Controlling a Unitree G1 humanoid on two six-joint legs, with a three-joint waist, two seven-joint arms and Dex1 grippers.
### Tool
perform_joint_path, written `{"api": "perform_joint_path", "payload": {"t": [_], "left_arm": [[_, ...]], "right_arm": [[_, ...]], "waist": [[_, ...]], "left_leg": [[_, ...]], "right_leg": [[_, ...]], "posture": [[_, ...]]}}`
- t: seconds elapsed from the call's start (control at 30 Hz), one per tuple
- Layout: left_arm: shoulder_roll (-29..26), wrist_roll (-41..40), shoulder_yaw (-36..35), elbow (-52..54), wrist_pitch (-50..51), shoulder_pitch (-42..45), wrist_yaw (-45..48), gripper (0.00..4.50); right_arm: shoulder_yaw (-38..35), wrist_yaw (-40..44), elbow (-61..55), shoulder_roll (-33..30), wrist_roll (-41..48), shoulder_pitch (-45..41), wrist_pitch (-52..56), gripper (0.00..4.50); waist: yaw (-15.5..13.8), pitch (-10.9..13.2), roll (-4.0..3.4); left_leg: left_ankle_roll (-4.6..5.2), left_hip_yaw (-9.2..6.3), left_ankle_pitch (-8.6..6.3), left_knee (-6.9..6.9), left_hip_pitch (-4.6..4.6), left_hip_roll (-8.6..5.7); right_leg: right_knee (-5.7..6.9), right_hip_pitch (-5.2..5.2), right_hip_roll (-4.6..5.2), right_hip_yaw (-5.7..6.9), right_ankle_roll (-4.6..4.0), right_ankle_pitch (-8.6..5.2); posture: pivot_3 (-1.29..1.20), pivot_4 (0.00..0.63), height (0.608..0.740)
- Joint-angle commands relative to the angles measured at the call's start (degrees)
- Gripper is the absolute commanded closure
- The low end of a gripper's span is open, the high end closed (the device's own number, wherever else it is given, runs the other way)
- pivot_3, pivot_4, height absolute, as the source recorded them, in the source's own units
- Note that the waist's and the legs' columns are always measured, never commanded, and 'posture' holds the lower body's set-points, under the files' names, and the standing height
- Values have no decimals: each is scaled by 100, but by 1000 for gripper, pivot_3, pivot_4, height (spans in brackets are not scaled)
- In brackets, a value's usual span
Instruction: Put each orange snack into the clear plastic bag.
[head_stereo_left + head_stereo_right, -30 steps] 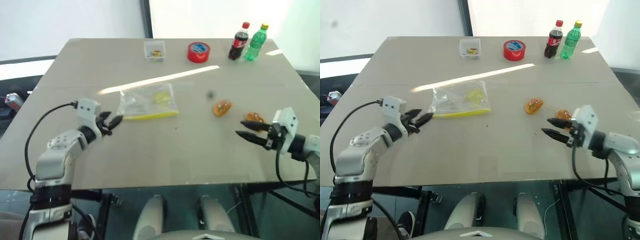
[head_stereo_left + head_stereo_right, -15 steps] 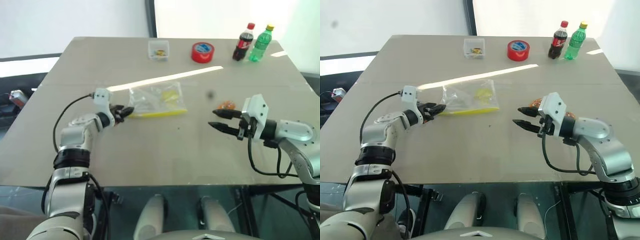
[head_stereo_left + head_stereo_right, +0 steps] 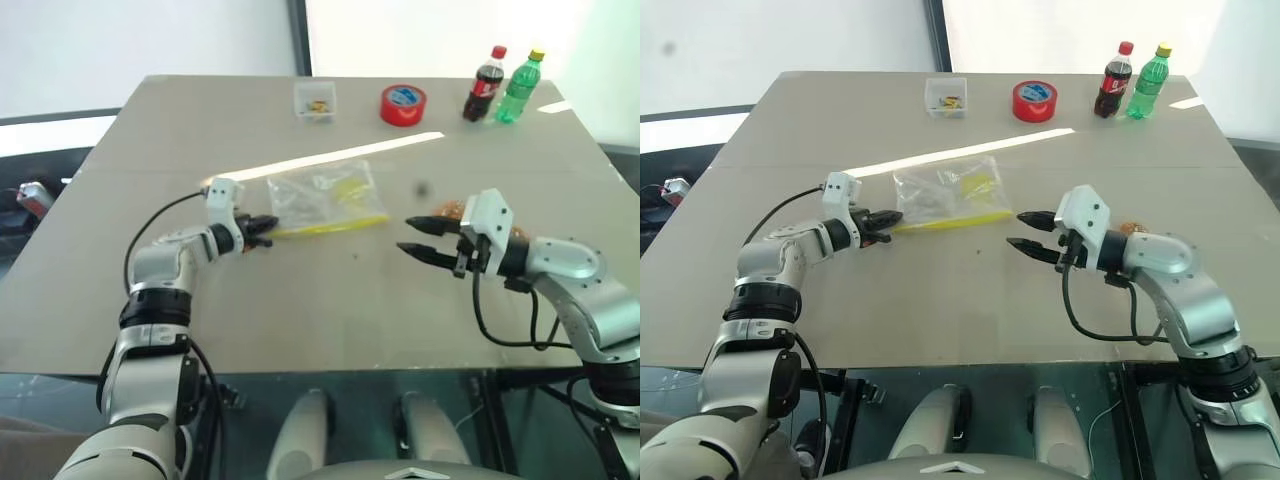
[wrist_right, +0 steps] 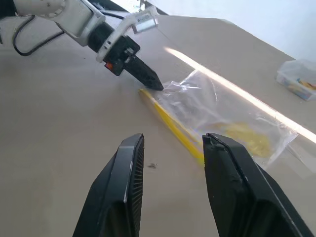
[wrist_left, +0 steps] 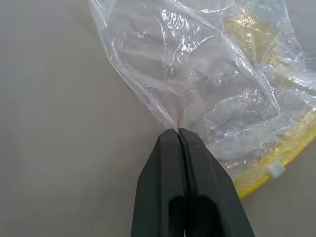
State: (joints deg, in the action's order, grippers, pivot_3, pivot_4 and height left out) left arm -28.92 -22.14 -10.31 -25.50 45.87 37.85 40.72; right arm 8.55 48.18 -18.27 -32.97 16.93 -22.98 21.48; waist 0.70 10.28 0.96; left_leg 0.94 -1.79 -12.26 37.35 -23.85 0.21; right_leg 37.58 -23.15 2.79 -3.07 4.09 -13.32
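Observation:
The clear plastic bag (image 3: 325,198) lies flat on the table, yellow strip along its near edge, with a pale yellow-green piece inside. My left gripper (image 5: 177,132) is shut on the bag's left edge, the thin plastic pinched at its fingertips. My right gripper (image 3: 412,236) hovers open and empty just right of the bag, pointing at it. In the right wrist view the left gripper (image 4: 148,79) shows at the bag's corner. One orange snack (image 3: 449,209) peeks out behind the right gripper's upper finger. The other orange snack (image 3: 517,233) is partly hidden behind the right wrist.
At the table's far side stand a small clear tub (image 3: 315,100), a red tape roll (image 3: 403,103), a cola bottle (image 3: 480,83) and a green bottle (image 3: 520,85). The table's near edge (image 3: 300,372) runs below both arms.
My left gripper reached the bag's left edge and shut on it. My right gripper swung left, away from the snacks and toward the bag, staying open.

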Motion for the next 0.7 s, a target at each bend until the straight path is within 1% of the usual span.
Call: {"api": "perform_joint_path", "payload": {"t": [0.03, 0.13, 0.23, 0.33, 0.43, 0.5, 0.57, 0.63, 0.7], "left_arm": [[121, -668, -355, 952, 1161, -241, -218, 4455], [123, -1070, -543, 1945, 2038, -604, -454, 4455], [165, -1342, -680, 2684, 2552, -932, -717, 4455], [280, -1512, -838, 3053, 2782, -1130, -933, 4455], [374, -1571, -911, 3186, 2847, -1231, -1121, 4455], [372, -1544, -885, 3250, 2822, -1295, -1216, 4455], [432, -1572, -969, 3228, 2797, -1301, -1340, 4455], [447, -1571, -996, 3180, 2751, -1299, -1420, 4455], [479, -1584, -999, 3134, 2717, -1283, -1475, 4455]], "right_arm": [[641, -486, 540, 113, -1216, -229, -832, 2587], [1062, -763, 1307, 304, -1944, -474, -1378, 2587], [1349, -857, 2058, 440, -2452, -752, -1834, 2587], [1521, -931, 2704, 569, -2796, -1029, -2143, 2587], [1570, -882, 3090, 651, -2938, -1176, -2412, 2587], [1434, -756, 3083, 692, -2796, -1216, -2501, 2587], [1083, -537, 2788, 727, -2304, -1235, -2356, 2587], [915, -18, 2249, 587, -1763, -1095, -2109, 2587], [979, 396, 1805, 363, -1592, -871, -1886, 2587]], "waist": [[14, 1, 2], [61, 5, 10], [90, 6, 9], [126, 6, 10], [131, 6, 10], [135, 6, 10], [138, 7, 10], [131, 9, 9], [129, 8, 10]], "left_leg": [[0, 2, 0, 0, 0, 1], [-1, 1, 0, 0, -2, 3], [-2, -9, 1, -4, -2, 6], [-3, -17, 1, -4, -1, 5], [-4, -19, 2, -4, 1, 4], [-5, -20, 2, -6, 1, 4], [-5, -20, 2, -7, 1, 4], [-5, -21, 2, -7, 1, 4], [-5, -24, 2, -7, 0, 5]], "right_leg": [[0, -1, 0, -1, 0, 0], [4, -8, -1, -4, 0, 0], [11, -15, -1, -9, -1, 1], [12, -15, 0, -11, -1, 2], [12, -14, 1, -12, -2, 2], [11, -14, 2, -11, -2, 2], [11, -14, 2, -12, -3, 2], [11, -15, 2, -13, -3, 3], [10, -14, 3, -11, -3, 3]], "posture": [[0, 150, 740], [0, 150, 740], [0, 150, 740], [0, 150, 740], [0, 150, 740], [0, 150, 740], [0, 150, 740], [0, 150, 740], [0, 150, 740]]}}
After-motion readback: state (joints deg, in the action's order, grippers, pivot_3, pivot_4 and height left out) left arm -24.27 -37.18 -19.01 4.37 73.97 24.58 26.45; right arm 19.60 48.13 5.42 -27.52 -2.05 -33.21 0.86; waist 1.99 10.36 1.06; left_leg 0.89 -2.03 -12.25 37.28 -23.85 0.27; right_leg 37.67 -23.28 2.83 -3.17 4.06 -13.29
